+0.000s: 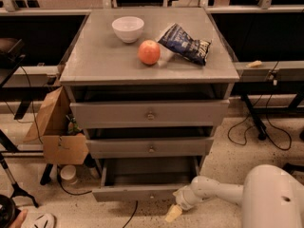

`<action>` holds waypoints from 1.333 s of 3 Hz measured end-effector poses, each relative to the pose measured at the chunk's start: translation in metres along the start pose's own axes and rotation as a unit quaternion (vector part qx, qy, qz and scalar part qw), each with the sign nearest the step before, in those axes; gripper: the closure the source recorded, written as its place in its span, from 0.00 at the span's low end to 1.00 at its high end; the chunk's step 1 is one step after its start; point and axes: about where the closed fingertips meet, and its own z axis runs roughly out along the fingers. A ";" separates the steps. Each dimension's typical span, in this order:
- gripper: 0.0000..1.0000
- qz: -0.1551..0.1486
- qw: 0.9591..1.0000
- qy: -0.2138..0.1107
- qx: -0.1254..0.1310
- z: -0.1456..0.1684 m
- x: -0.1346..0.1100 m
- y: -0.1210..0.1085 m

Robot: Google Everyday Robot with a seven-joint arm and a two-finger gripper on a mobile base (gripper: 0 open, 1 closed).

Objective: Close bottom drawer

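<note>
Down at floor level I see the bottom drawer (128,193) pulled out of the cabinet (104,63), my gripper (173,213) just beside its front panel's right end; spread or pressed together, can't tell.

Grey cabinet (104,63): bottom drawer (137,193) stands pulled out, plain grey inside, and the two drawers above it are slightly out. Gripper (173,213) sits low by the floor, just beside the right front corner of the open drawer. On the cabinet top are a white bowl (128,28), apple (149,52) and dark snack bag (185,44); a cardboard box (58,136) sits against its left side.
</note>
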 end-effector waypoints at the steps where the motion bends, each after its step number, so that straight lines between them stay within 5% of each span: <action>1: 0.24 0.005 1.000 0.003 0.000 0.004 -0.002 -0.003; 2: 0.21 0.007 1.000 0.001 0.021 0.004 -0.020 -0.033; 3: 0.00 0.007 1.000 0.001 0.021 0.003 -0.017 -0.029; 4: 0.00 0.007 1.000 0.001 0.021 0.003 -0.015 -0.028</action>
